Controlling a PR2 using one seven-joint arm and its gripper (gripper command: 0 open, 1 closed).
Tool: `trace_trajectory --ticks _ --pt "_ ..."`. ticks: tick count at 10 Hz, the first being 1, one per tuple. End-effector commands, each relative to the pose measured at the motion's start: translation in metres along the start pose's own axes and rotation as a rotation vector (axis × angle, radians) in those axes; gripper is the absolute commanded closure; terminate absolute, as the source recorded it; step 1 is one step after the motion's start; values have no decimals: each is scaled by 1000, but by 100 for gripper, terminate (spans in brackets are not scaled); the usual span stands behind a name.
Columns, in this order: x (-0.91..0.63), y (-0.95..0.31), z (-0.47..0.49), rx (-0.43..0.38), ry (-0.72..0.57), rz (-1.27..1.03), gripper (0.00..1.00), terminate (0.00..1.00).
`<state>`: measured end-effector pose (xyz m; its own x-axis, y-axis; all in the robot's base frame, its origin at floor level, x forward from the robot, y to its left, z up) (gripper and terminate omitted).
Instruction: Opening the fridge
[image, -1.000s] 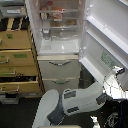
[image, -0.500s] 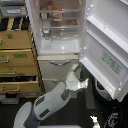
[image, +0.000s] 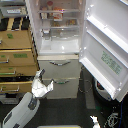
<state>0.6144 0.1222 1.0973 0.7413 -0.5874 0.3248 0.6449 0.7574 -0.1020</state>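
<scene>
The white fridge (image: 59, 50) stands in the middle of the exterior view. Its upper door (image: 105, 37) is swung wide open toward the view's right, and the green-and-white sticker (image: 112, 63) shows on it. Shelves with food and jars (image: 56, 15) are exposed. The two lower drawers (image: 61, 70) with curved silver handles (image: 60, 63) are shut. My gripper (image: 43, 81) is at the lower left, in front of the left edge of the lower drawers. Its fingers are spread and hold nothing. It is far from the open door.
A tan wooden drawer cabinet (image: 17, 57) stands just left of the fridge, close behind my grey forearm (image: 22, 110). The open door juts out over the dark floor at the right, where cables (image: 112, 119) and a white object (image: 94, 121) lie.
The gripper has moved from the open door at the right, across the fridge front, down to the lower left. The door stays wide open.
</scene>
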Motion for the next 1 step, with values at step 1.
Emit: trace_trajectory --ticks 1 --pt "-318 194 74 166 -103 407 0 100"
